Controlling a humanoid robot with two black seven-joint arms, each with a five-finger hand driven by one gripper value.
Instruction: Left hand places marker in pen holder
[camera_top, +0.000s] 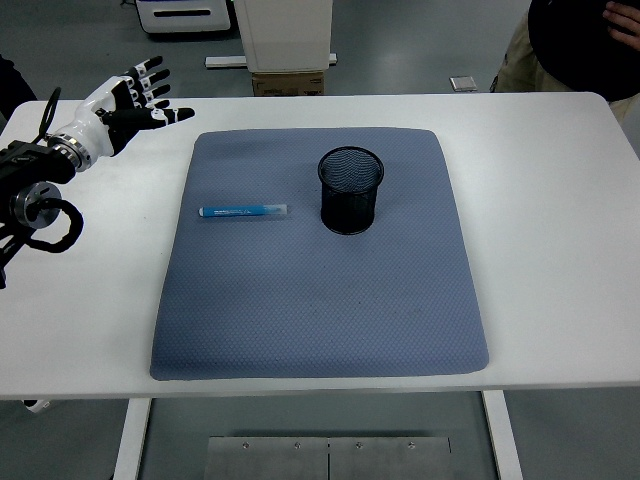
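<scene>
From the head view, the left hand (125, 100) hangs over the far left part of the desk (560, 250), up and to the left of the grey mat (320, 300), with its fingers (150, 72) spread wide and nothing between them. The black forearm trails back to the picture's left edge, a loop of dark cable curling beside it. And there is the marker (242, 211), blue and lying flat on the mat, running left to right, well apart from that hand and untouched. To the right of the marker's right end, across a clear gap, stands the pen holder (350, 189), a black mesh cup, upright on the mat, a little beyond the mat's middle. The mat itself sits square in the centre of the desk, its corners rounded, white surface showing on every side of it. Beyond the desk's far edge, well past the mat, a cardboard box (287, 82) rests on the floor under a white cabinet, and a person in dark clothing (580, 45) stands at the top right corner, one hand just showing at the picture's edge. The right hand does not show anywhere.
</scene>
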